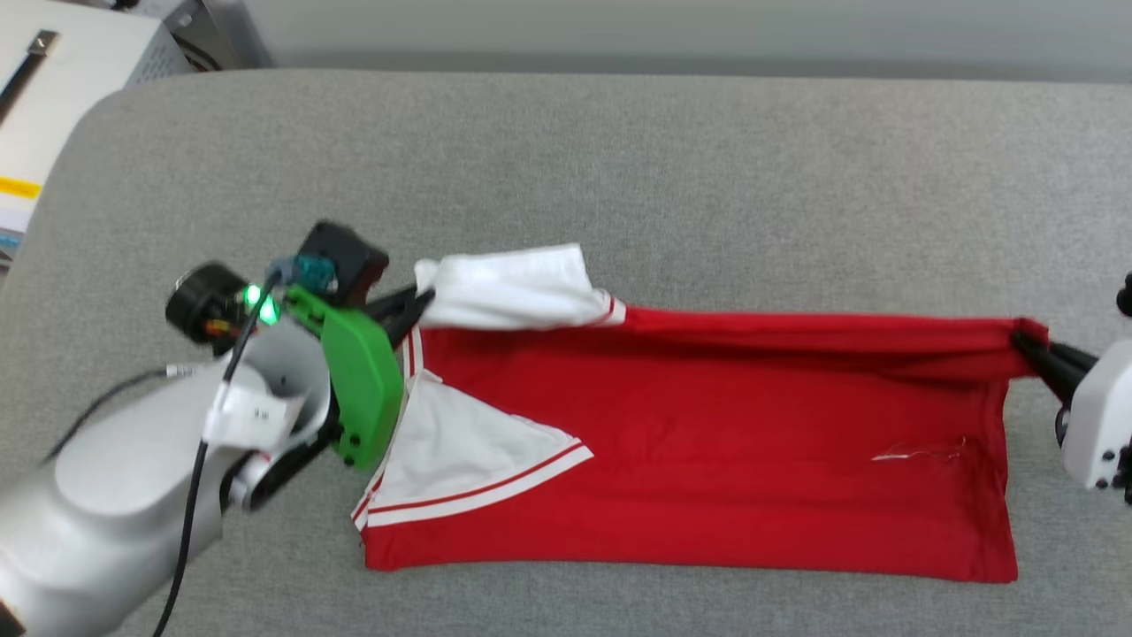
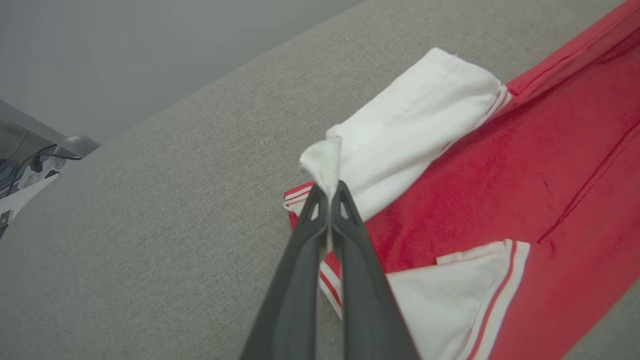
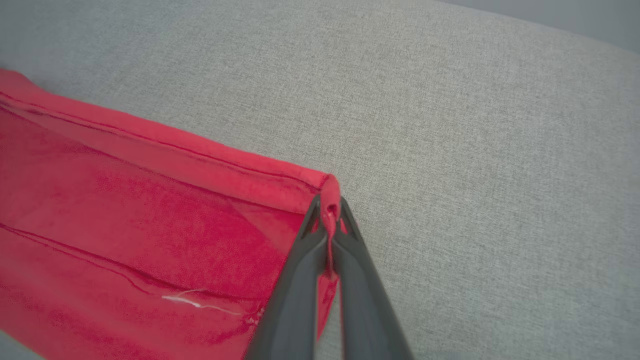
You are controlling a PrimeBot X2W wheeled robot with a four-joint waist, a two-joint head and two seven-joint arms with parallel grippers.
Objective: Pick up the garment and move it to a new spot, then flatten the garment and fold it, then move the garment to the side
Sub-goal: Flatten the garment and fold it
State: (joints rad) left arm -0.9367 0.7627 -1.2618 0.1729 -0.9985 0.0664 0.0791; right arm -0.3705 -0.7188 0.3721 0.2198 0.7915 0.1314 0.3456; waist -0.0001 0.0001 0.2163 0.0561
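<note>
The red soft T-shirt with white short sleeves (image 1: 707,442) lies folded lengthwise across the centre and right of the head view, on the grey woven fabric surface (image 1: 619,159). The left gripper (image 1: 414,308), at centre left, is clamped on a white sleeve edge. The right gripper (image 1: 1030,347), at the right edge, is clamped on the red hem corner. The upper garment edge runs straight between them.

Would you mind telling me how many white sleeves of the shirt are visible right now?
2. One sleeve lies at the far left corner of the shirt, pinched by the left gripper; the other sleeve lies folded over the red body, nearer the robot.
</note>
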